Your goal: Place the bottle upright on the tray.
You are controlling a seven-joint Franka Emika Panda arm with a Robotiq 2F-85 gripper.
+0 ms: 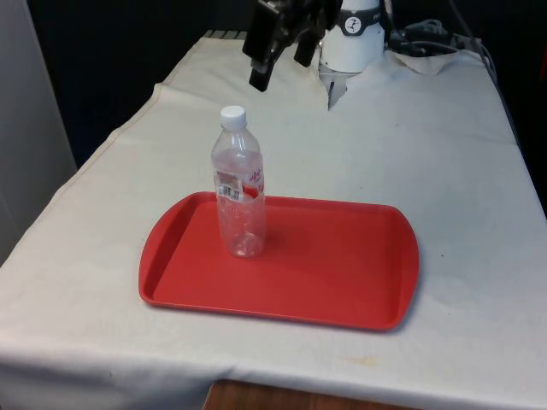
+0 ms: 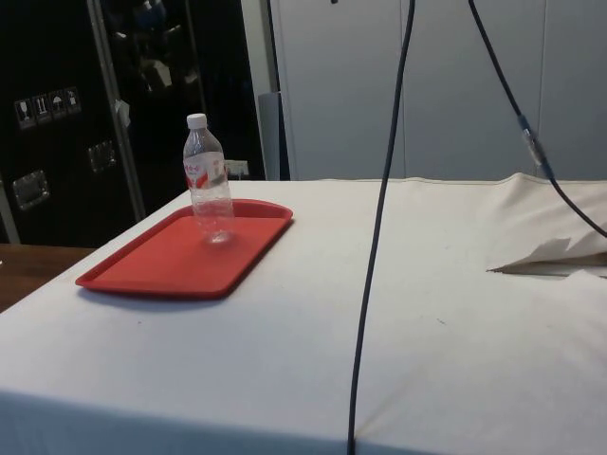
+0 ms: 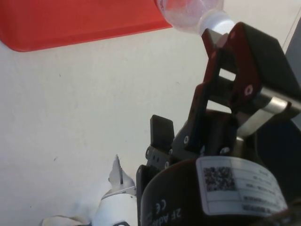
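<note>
A clear plastic bottle (image 1: 238,184) with a white cap and a red label stands upright on the red tray (image 1: 342,273), in the part of it toward the front view's left. In the side view the bottle (image 2: 209,180) stands near the far edge of the tray (image 2: 171,265). My gripper (image 1: 280,70) hangs high above the table beyond the tray, well apart from the bottle. It is open with nothing between its fingers. In the wrist view the gripper (image 3: 195,80) points toward the bottle (image 3: 188,12) and a tray corner (image 3: 70,23).
The tray lies near the table's front edge on the white cloth (image 1: 427,154). A dark cable (image 2: 379,227) hangs down across the side view. Folded cloth (image 2: 555,258) and cables (image 1: 427,38) lie by the robot's base.
</note>
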